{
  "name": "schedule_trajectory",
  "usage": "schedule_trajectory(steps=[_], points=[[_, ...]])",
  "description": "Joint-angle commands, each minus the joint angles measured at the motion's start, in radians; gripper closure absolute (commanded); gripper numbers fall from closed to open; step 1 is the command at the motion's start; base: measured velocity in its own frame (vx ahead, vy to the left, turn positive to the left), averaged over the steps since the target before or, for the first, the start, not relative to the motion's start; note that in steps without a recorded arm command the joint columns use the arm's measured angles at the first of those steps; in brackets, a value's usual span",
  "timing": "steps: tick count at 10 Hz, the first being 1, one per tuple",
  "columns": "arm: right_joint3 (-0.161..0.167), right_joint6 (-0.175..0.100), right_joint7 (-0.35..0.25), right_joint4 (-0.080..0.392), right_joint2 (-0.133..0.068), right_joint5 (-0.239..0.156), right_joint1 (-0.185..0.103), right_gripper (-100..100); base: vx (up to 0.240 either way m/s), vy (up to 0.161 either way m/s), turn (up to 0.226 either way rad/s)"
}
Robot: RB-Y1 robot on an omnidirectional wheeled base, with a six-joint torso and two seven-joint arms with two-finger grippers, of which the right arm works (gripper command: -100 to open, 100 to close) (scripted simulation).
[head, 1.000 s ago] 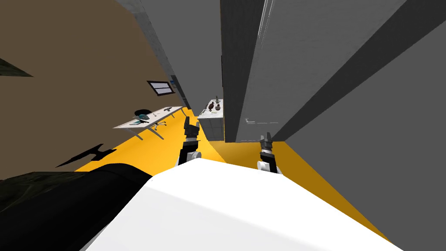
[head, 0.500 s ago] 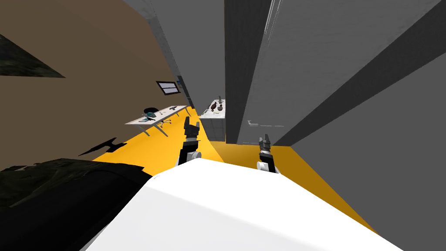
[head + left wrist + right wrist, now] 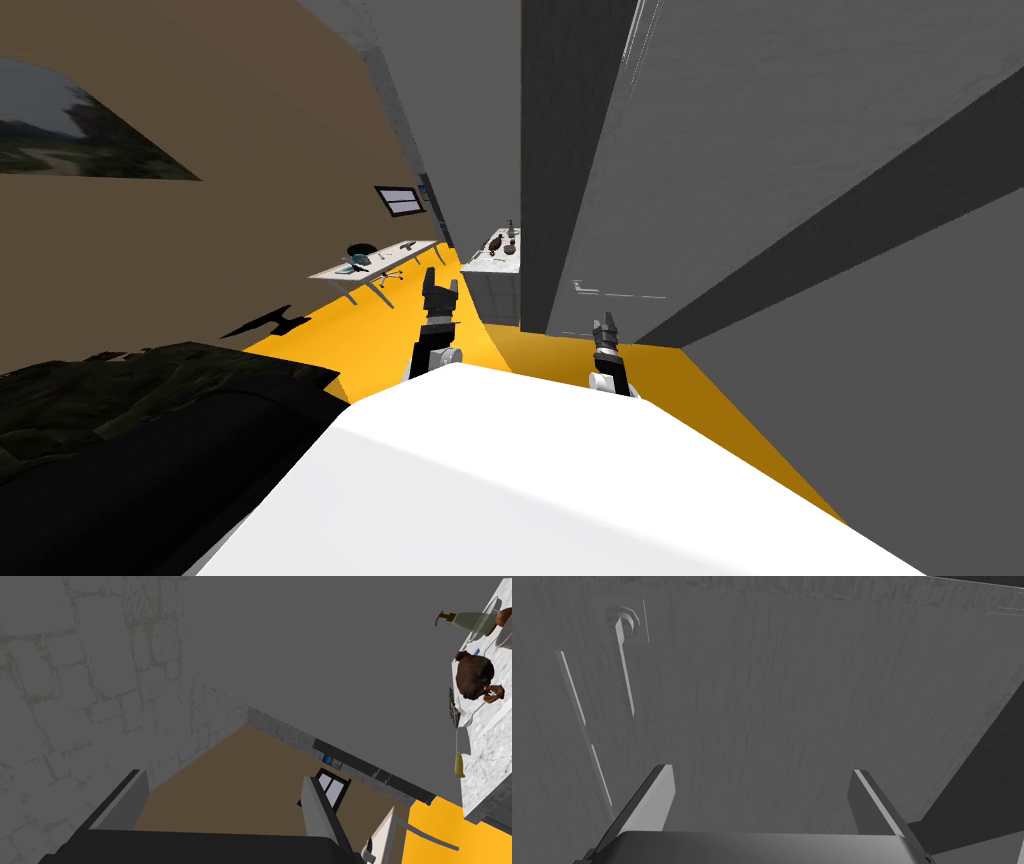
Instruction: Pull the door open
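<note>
The door (image 3: 700, 150) is a plain grey panel straight ahead of my right arm, with a darker strip (image 3: 565, 150) along its left side. In the right wrist view the door (image 3: 792, 691) lies beyond the fingers, and its thin lever handle (image 3: 624, 666) sits off beyond the left finger, well apart from it. My right gripper (image 3: 762, 776) is open with nothing between its fingers (image 3: 657, 796); the head view has this gripper (image 3: 604, 328) low in front of the door. My left gripper (image 3: 440, 290) is raised and open (image 3: 225, 786), holding nothing.
A grey wall (image 3: 900, 350) runs close along my right. A white counter (image 3: 495, 265) with small items stands left of the door, and a white desk (image 3: 375, 265) with a chair is further left. A dark bulky shape (image 3: 150, 420) lies at lower left on the yellow floor (image 3: 330, 340).
The whole head picture has shifted: I have turned or moved, so the desk and counter slid right and a landscape picture came in at upper left. My left arm holds its pose; my right gripper has shifted a little lower and to the left.
</note>
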Motion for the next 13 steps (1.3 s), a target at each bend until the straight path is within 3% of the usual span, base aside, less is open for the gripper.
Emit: schedule_trajectory(steps=[1, 7, 13], points=[[-0.002, -0.006, -0.004, 0.050, -0.002, -0.004, -0.023, -100, 0.077, -0.073, 0.098], [-0.006, -0.021, -0.020, 0.211, -0.012, -0.017, -0.078, -100, 0.067, -0.074, 0.115], [-0.009, -0.034, -0.034, 0.343, -0.019, -0.028, -0.125, -100, 0.057, -0.065, 0.099]])
